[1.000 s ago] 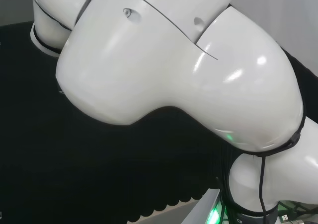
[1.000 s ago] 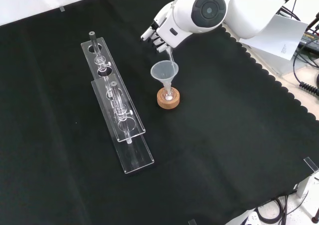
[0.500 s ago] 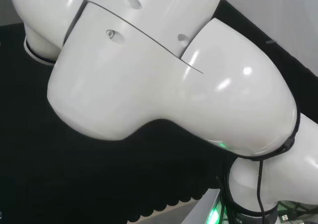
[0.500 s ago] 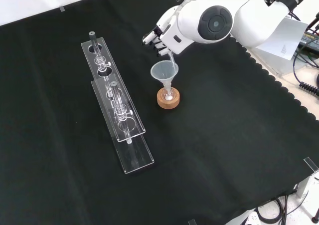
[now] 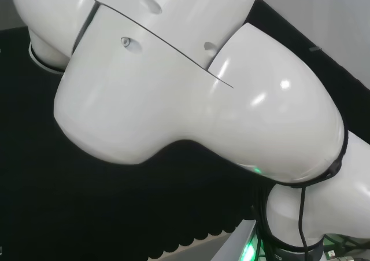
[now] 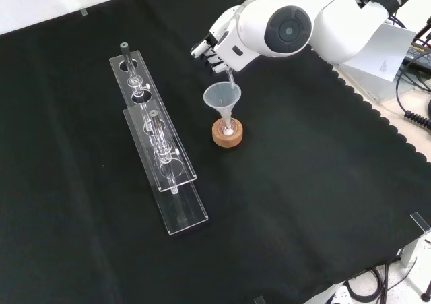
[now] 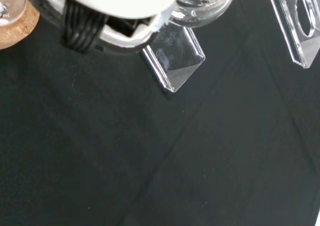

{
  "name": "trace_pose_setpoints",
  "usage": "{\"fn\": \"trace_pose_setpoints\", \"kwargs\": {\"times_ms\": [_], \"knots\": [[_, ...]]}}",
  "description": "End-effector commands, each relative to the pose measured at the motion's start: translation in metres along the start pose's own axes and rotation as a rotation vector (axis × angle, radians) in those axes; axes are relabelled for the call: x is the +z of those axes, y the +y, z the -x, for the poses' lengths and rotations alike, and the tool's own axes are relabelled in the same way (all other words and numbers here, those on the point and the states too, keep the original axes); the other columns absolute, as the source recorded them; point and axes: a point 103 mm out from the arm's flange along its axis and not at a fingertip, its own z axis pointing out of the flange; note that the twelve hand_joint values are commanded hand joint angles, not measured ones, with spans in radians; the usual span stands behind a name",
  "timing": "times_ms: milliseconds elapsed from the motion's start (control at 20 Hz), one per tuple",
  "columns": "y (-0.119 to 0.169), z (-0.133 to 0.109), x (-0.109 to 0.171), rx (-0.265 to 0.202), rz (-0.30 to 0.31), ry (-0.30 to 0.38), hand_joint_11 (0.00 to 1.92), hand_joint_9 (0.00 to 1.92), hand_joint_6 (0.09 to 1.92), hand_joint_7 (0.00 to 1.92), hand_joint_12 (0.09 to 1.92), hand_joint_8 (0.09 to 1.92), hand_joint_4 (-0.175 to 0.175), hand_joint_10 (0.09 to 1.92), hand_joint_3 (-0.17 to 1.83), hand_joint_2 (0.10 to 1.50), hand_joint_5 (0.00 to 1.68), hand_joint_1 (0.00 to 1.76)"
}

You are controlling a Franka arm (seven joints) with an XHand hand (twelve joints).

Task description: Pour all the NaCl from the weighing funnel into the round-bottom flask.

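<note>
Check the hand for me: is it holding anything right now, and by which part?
Front view: the hand is curled on a clear weighing funnel, gripped at its upper end; its spout points down into the plastic funnel on the flask. The exact finger contact is hidden.

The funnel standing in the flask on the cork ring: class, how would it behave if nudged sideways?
Probably tippy: the funnel has a wide mouth on a thin stem. It looks light and thin-walled. The cork ring likely steadies only the flask.

Black cloth (image 6: 303, 203) covers the bench, its edge scalloped at the front view's right. Two clear plastic racks (image 6: 158, 159) lie end to end left of centre, overlapping, with glass pieces seated in their holes. White paper sheet (image 6: 387, 48) lies off the cloth, top right.
</note>
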Motion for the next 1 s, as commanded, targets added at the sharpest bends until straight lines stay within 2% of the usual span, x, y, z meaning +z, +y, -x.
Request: {"fn": "trace_pose_setpoints", "kwargs": {"times_ms": [50, 500, 1000], "knots": [[0.0006, -0.0008, -0.0005, 0.006, 0.004, -0.013, 0.69, 1.23, 0.87, 1.32, 1.14, 0.68, 0.065, 0.39, 0.78, 0.61, 1.18, 1.28], [-0.002, -0.0041, -0.0054, 0.037, -0.02, -0.083, 0.69, 1.23, 0.87, 1.32, 1.14, 0.68, 0.065, 0.39, 0.78, 0.61, 1.18, 1.28], [-0.0051, -0.0051, -0.0075, 0.048, -0.027, -0.098, 0.69, 1.23, 0.87, 1.32, 1.14, 0.68, 0.064, 0.39, 0.78, 0.61, 1.18, 1.28]]}}
